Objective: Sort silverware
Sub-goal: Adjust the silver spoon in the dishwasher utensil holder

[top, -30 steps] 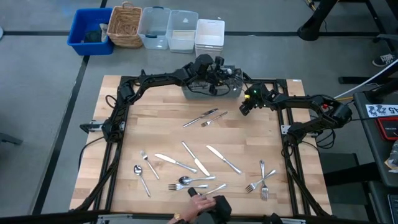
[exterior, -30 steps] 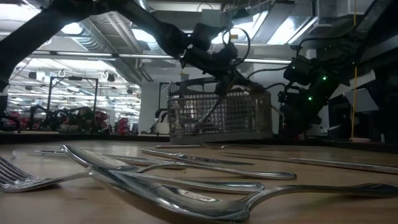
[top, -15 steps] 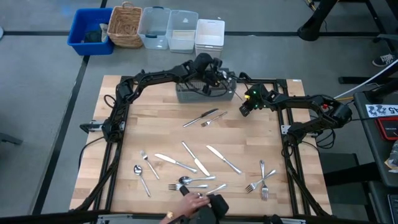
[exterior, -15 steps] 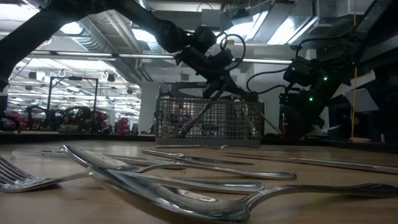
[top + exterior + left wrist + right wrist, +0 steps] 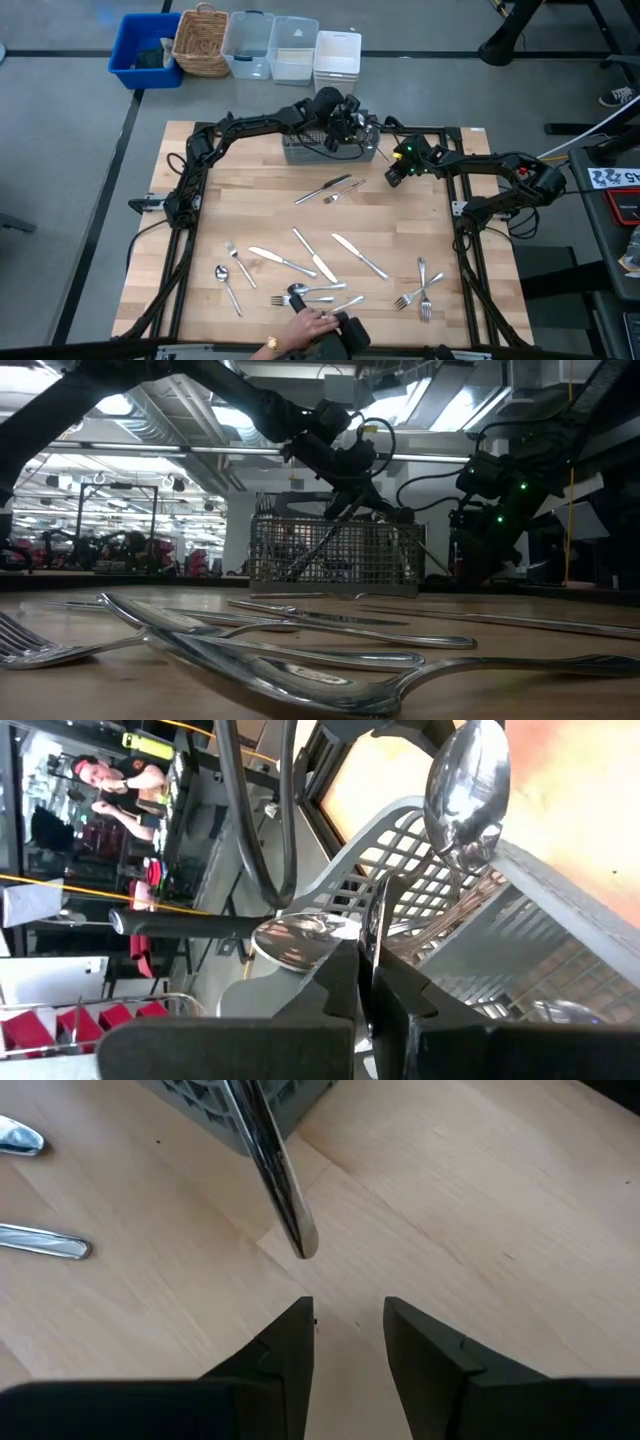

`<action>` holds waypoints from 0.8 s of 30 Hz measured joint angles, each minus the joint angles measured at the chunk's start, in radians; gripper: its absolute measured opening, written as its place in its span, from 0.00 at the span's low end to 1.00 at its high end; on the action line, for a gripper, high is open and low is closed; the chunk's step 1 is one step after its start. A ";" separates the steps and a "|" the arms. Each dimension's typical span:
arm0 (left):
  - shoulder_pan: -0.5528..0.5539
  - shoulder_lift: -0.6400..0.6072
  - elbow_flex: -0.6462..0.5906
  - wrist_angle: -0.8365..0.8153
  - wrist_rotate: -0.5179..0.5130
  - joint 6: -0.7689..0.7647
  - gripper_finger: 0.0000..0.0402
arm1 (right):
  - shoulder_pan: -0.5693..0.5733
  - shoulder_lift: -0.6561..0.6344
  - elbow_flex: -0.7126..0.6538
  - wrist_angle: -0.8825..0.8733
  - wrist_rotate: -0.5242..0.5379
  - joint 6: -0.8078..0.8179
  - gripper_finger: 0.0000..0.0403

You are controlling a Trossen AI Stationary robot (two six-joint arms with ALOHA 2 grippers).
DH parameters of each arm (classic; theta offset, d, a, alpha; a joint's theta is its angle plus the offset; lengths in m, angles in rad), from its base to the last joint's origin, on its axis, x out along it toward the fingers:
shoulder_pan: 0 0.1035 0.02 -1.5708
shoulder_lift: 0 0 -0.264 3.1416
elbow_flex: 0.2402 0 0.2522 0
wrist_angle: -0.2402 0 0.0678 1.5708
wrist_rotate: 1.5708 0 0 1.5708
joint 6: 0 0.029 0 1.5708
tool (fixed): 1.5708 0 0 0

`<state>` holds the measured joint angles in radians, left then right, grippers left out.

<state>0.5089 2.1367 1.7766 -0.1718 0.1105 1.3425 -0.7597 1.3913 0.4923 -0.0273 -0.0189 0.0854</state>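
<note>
The grey wire-mesh basket (image 5: 330, 148) stands level on its base at the table's far edge, with spoons (image 5: 465, 790) and other silverware upright in it. My left gripper (image 5: 338, 128) reaches into its top and is shut on it. My right gripper (image 5: 394, 174) hovers open and empty just right of the basket, above bare wood (image 5: 348, 1330). A handle (image 5: 280, 1190) sticks out of the basket toward it. More silverware lies loose on the table: a knife and fork (image 5: 330, 188), knives (image 5: 315, 256), forks (image 5: 420, 292) and spoons (image 5: 224, 280). My left gripper pinches a thin upright wall of the basket at its top edge (image 5: 374, 925) between its two fingers. The fingers (image 5: 345, 500) come slanting down from above and from the table's left. The basket stands level on the table. A spoon bowl (image 5: 295, 940) lies close beside one finger.
A person's hand (image 5: 305, 325) with a dark object reaches over the table's near edge, close to a spoon and forks (image 5: 305, 293). Bins and a wicker basket (image 5: 200, 40) stand on the floor beyond the far edge. Bare wood lies at the table's left.
My left gripper has drawn the basket a little toward the table's left edge. The basket was slightly tilted and now stands level. In the last half second it has kept still. The person's hand has shifted along the near edge.
</note>
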 joint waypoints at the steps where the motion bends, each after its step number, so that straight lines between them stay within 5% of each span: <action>1: -0.001 -0.004 -0.001 -0.008 -0.002 0.000 0.00 | 0.000 0.000 0.000 0.000 0.000 0.000 0.31; 13: 0.025 -0.035 -0.002 -0.105 -0.004 -0.085 0.00 | 0.000 0.000 -0.001 0.024 -0.022 0.000 0.31; 24: 0.021 -0.037 0.000 -0.130 0.002 -0.098 0.00 | 0.000 -0.060 -0.001 0.330 -0.070 0.129 0.31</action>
<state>0.5297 2.0998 1.7763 -0.3016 0.1123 1.2446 -0.7597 1.3316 0.4918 0.3025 -0.0889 0.2148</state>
